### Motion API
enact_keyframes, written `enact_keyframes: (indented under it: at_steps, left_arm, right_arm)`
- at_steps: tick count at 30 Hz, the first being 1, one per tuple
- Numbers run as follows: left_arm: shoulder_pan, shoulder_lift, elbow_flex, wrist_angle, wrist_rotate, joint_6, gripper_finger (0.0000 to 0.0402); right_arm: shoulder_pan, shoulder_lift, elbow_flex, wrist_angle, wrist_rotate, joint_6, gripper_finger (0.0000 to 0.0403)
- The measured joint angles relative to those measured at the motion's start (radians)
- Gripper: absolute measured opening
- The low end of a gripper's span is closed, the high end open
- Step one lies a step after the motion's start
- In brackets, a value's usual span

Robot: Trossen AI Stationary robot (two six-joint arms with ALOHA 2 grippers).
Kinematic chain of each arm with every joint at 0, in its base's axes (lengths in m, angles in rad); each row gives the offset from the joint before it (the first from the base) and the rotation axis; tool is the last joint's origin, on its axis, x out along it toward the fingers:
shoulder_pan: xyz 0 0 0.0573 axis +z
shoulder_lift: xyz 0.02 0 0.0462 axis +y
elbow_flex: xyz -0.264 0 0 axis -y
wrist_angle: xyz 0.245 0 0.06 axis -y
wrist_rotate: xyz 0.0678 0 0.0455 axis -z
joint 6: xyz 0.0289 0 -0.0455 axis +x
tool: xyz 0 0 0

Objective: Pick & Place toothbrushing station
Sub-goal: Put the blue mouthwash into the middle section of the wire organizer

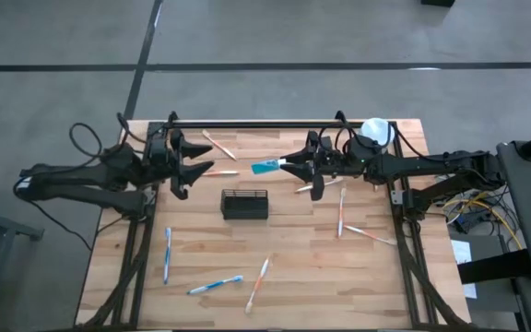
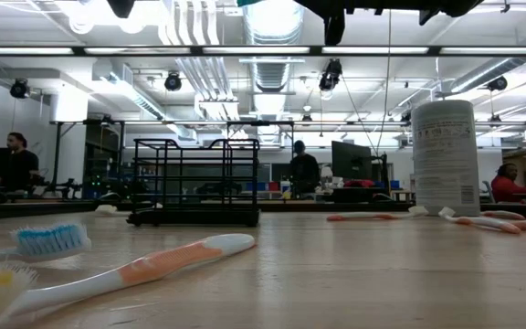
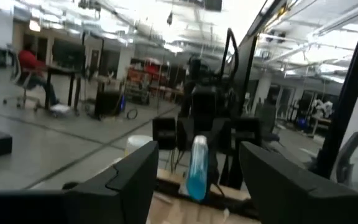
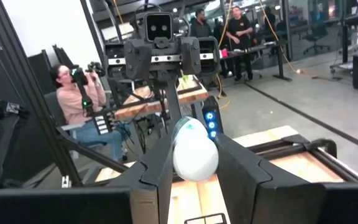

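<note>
Now the right end effector (image 1: 295, 164) pinches a blue toothpaste tube just above and beside the toothbrushing station (image 1: 244, 204) on the counter (image 1: 302, 267), while the left end effector (image 1: 192, 166), fingers spread, waits opposite.

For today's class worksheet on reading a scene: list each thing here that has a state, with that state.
Right end effector: shut on a blue-and-white toothpaste tube, held above the table.
Left end effector: open, empty.
Small black wire-mesh basket: upright, empty.
White-topped cylindrical canister: upright, closed.
</note>
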Motion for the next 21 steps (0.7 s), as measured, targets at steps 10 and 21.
enact_keyframes:
  at_steps: [10, 21]
  left_arm:
    - [0.000, -0.068, 0.000, -0.037, 0.000, -0.015, 0.0231]
    - [0.000, -0.064, 0.000, -0.043, 0.000, -0.015, 0.0231]
  right_arm:
    - [0.000, 0.000, 0.000, -0.004, 0.000, 0.000, 0.0096]
    - [0.000, 0.000, 0.028, -0.094, -0.021, 0.052, 0.0096]
